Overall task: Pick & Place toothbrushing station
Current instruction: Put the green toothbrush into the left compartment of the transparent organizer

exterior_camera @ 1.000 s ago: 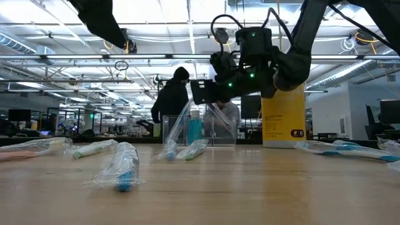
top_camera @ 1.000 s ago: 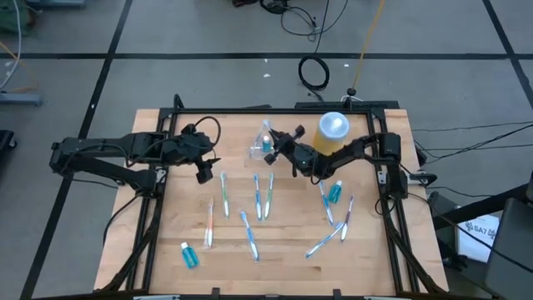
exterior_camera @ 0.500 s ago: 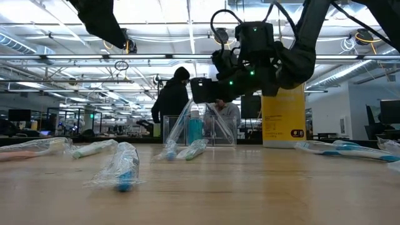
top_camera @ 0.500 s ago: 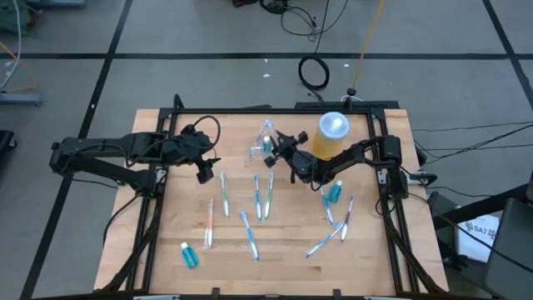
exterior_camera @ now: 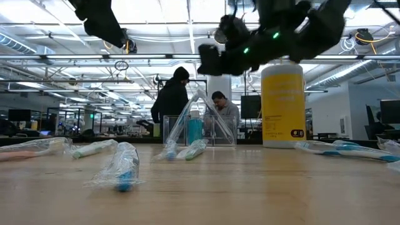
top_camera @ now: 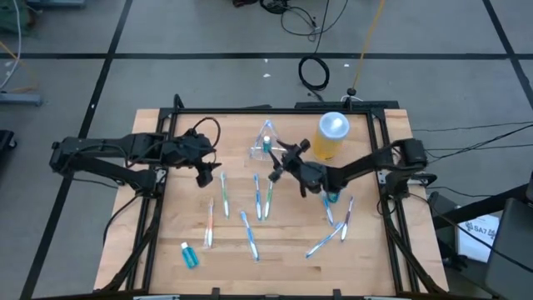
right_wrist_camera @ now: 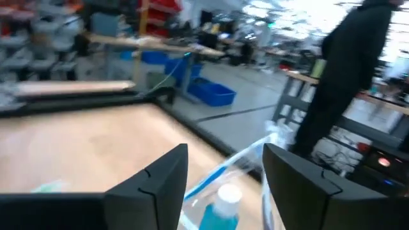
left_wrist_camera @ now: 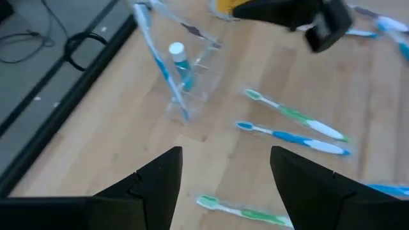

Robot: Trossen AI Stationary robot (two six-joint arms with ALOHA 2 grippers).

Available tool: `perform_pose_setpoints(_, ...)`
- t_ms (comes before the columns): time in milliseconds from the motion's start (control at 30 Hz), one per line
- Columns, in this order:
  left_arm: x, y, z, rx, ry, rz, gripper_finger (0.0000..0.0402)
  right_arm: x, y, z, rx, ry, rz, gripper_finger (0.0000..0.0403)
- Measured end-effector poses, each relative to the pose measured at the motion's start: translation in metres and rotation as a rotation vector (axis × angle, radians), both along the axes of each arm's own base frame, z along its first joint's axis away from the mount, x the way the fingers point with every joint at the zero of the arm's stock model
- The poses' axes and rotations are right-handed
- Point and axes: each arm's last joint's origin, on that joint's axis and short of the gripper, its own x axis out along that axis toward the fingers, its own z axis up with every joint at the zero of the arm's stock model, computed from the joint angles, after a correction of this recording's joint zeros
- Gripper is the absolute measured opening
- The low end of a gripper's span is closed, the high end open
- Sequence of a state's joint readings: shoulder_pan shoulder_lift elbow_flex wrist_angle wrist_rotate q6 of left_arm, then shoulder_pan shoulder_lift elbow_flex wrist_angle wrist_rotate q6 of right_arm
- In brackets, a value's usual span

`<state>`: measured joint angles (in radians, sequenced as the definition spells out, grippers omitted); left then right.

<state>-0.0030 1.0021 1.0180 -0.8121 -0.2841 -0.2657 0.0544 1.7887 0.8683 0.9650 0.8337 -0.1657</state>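
From above, we see the toothbrushing station [top_camera: 263, 143] on the counter [top_camera: 166, 242], beside the yellow jar [top_camera: 331, 136]. Right claw [top_camera: 278, 164] hovers nearby, fingers apart. Left wrist view shows the left claw [left_wrist_camera: 220, 176] spread, empty.

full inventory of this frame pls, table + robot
clear holder: 1, colourless, far middle of the table, holding two wrapped brushes and a small blue tube
yellow jar: 1, yellow with white lid, far right, upright
toothbrushes: about nine loose, blue, green or orange handles, scattered mid-table and right
toothpaste tubes: 2 loose, blue with white caps, one near left, one right
people: 2, in the room behind the table, low view
cable coil: 1, black, on the floor beyond the table
left pincer: open, empty, above the table's left part
right pincer: open, empty, raised just near of the holder
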Motion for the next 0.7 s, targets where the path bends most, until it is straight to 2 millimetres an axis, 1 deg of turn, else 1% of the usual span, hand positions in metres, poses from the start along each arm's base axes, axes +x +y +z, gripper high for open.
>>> perform_pose_setpoints(133,0.000,-0.007,0.000,-0.018,-0.004,-0.021,0.0244,-0.017,0.022,0.014,0.036,0.090,0.063,0.0199)
perform_pose_setpoints(200,0.000,-0.010,0.000,-0.022,-0.006,-0.030,0.0244,-0.025,0.031,0.020,0.093,0.105,0.084,0.0199)
perform_pose_setpoints(300,0.000,-0.014,0.000,-0.020,-0.007,-0.049,0.0244,-0.041,0.043,0.024,0.193,0.149,0.102,0.0199)
perform_pose_setpoints(467,0.000,-0.017,0.000,-0.032,-0.013,-0.049,0.0244,-0.061,0.062,0.018,0.389,0.249,0.194,0.0199)
perform_pose_setpoints(600,0.000,-0.019,0.000,-0.070,-0.029,-0.022,0.0244,-0.071,0.074,0.011,0.492,0.317,0.233,0.0199)
perform_pose_setpoints(700,0.000,-0.022,-0.007,-0.108,-0.025,0.003,0.0244,-0.074,0.077,0.007,0.541,0.375,0.276,0.0199)
